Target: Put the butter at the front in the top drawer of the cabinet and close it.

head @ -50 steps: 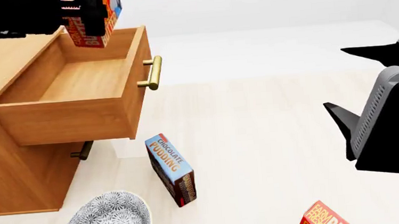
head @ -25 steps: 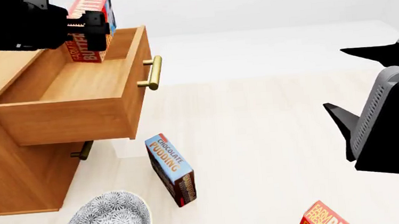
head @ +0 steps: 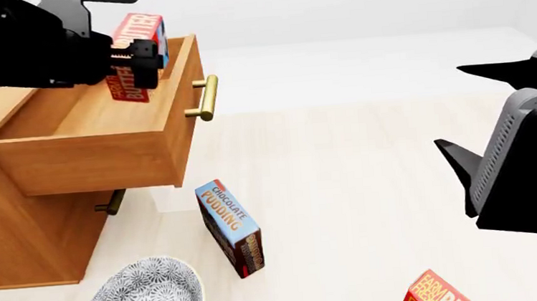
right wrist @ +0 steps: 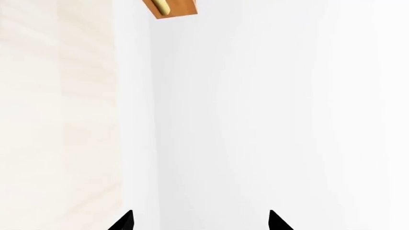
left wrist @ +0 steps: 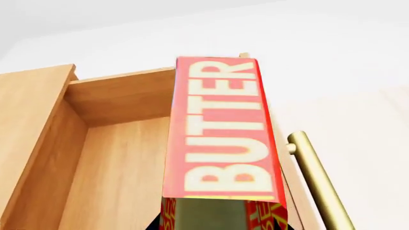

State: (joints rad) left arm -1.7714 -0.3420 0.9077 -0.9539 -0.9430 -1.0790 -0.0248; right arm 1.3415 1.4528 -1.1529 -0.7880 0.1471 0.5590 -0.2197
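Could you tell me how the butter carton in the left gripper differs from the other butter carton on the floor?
The held butter carton is clamped by the left gripper above the open top drawer, partly in view. The floor butter carton lies untouched, cut off by the picture's bottom edge. Both show the same cream lettering.

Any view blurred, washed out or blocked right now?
Left wrist view: the butter fills the centre, its lettering soft-edged, hiding part of the top drawer. Right wrist view: mostly featureless white, only the fingertips and a corner of drawer front showing. Head view: sharp, evenly lit; the left gripper shows as flat black.
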